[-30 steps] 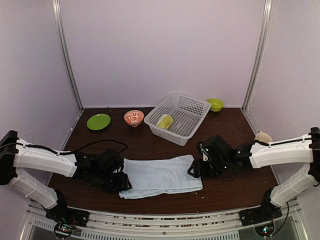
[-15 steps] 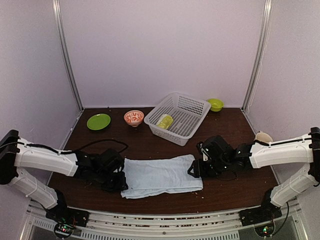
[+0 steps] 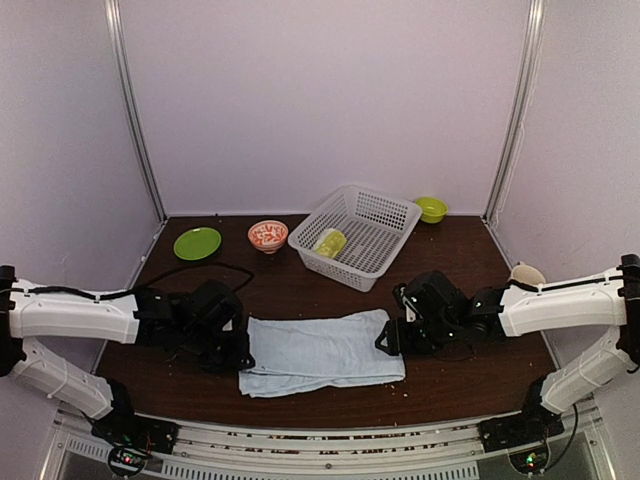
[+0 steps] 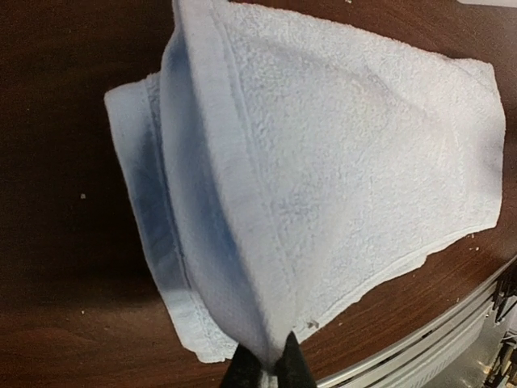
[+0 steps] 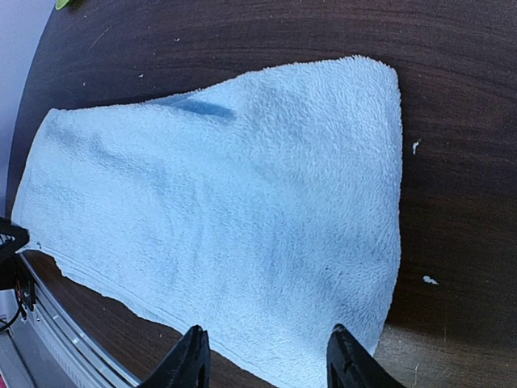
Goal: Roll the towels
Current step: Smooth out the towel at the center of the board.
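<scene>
A pale blue towel (image 3: 320, 352) lies spread flat on the dark table between my two arms. My left gripper (image 3: 243, 360) is at its left end, shut on the towel's edge (image 4: 266, 368). The pinched cloth (image 4: 242, 202) rises in a ridge off the table. My right gripper (image 3: 386, 343) hovers over the towel's right end and stands open (image 5: 269, 360), with the towel (image 5: 242, 202) flat below and nothing between its fingers. A rolled lime-green towel (image 3: 330, 242) lies inside the white mesh basket (image 3: 385, 212).
A green plate (image 3: 197, 243) and a red-patterned bowl (image 3: 267, 235) stand at the back left. A small green bowl (image 3: 431, 208) sits at the back right, a pale cup (image 3: 527, 272) by the right arm. The metal rail (image 4: 420, 339) of the table's front edge runs close to the towel.
My left gripper has shut on the blue towel's left edge and raised it a little, and the left arm has shifted back. The right gripper has not moved.
</scene>
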`<state>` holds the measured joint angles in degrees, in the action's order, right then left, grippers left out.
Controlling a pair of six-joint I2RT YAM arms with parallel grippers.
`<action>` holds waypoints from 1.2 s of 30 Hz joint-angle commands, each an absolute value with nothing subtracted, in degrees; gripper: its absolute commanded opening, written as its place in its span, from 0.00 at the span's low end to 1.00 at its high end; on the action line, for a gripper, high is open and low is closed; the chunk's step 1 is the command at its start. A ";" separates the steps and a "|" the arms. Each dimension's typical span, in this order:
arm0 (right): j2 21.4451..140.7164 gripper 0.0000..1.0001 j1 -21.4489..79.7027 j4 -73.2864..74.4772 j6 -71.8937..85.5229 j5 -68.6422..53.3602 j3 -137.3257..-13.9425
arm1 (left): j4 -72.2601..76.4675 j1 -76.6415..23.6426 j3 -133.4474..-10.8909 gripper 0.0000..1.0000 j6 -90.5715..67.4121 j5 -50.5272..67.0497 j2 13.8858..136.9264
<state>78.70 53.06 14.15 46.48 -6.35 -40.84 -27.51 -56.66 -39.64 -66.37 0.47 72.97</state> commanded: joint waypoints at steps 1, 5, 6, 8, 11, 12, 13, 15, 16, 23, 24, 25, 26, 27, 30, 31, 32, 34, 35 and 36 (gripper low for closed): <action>78.32 0.50 53.36 13.71 46.17 -5.20 -41.24 | -30.48 -57.89 -41.06 0.00 -65.58 1.88 71.00; 78.95 0.50 53.43 13.21 46.14 -5.51 -41.39 | -30.45 -59.87 -38.83 0.00 -67.74 2.83 70.11; 79.21 0.50 53.38 13.07 46.22 -5.68 -41.40 | -30.49 -60.41 -38.15 0.00 -68.16 2.92 69.99; 79.59 0.50 53.38 12.92 46.23 -5.93 -41.48 | -30.16 -61.07 -37.02 0.00 -68.86 3.45 69.81; 80.00 0.50 53.39 13.01 46.15 -5.98 -41.66 | -28.95 -61.88 -35.44 0.00 -69.66 4.18 69.79; 80.16 0.49 53.36 13.07 46.09 -6.04 -41.76 | -28.73 -62.07 -35.03 0.00 -69.77 4.36 69.91; 80.38 0.49 53.35 13.09 45.98 -6.06 -41.78 | -28.32 -62.10 -34.48 0.00 -69.78 4.60 70.18; 80.89 0.49 53.35 13.03 45.97 -6.27 -41.76 | -26.88 -62.14 -32.96 0.00 -69.70 5.53 71.00; 81.19 0.48 53.36 12.94 45.97 -6.55 -41.75 | -25.91 -62.14 -32.11 0.00 -69.59 6.00 71.63; 81.56 0.45 53.97 14.20 45.03 -7.47 -42.95 | -20.74 -62.14 -28.65 0.00 -67.21 10.12 77.73; 81.47 0.45 54.04 14.73 44.85 -7.46 -43.36 | -21.23 -62.14 -29.02 0.05 -66.59 10.54 77.55; 81.32 0.45 54.12 15.21 44.56 -7.48 -43.64 | -22.36 -62.14 -29.59 0.13 -65.59 10.69 76.90; 80.95 0.45 54.14 15.67 44.44 -7.47 -43.96 | -23.99 -62.14 -30.68 0.21 -63.98 10.75 75.82; 80.57 0.46 54.23 16.05 44.34 -7.47 -44.27 | -26.45 -62.14 -32.00 0.31 -62.59 10.59 74.30; 79.91 0.46 54.32 17.27 43.78 -7.26 -46.00 | -33.24 -62.14 -37.47 0.48 -58.16 10.57 68.77; 79.89 0.47 54.32 17.69 43.45 -6.95 -46.66 | -35.25 -62.14 -39.91 0.51 -56.52 10.60 67.26; 80.12 0.47 54.32 18.15 43.04 -6.49 -47.38 | -37.12 -62.14 -42.37 0.53 -55.06 10.25 66.02; 80.73 0.47 54.33 18.41 42.53 -5.70 -48.60 | -38.87 -62.03 -47.01 0.54 -52.51 8.78 64.76; 81.22 0.46 54.36 18.14 42.47 -5.44 -49.09 | -38.87 -61.72 -48.78 0.54 -51.69 7.28 65.05; 81.94 0.46 54.38 17.49 42.52 -5.55 -49.39 | -38.00 -61.14 -49.99 0.53 -50.86 6.24 65.97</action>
<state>81.23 54.04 17.10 43.83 -7.40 -46.72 -35.33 -61.98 -42.57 -57.76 9.58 66.83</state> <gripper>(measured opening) 0.464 0.540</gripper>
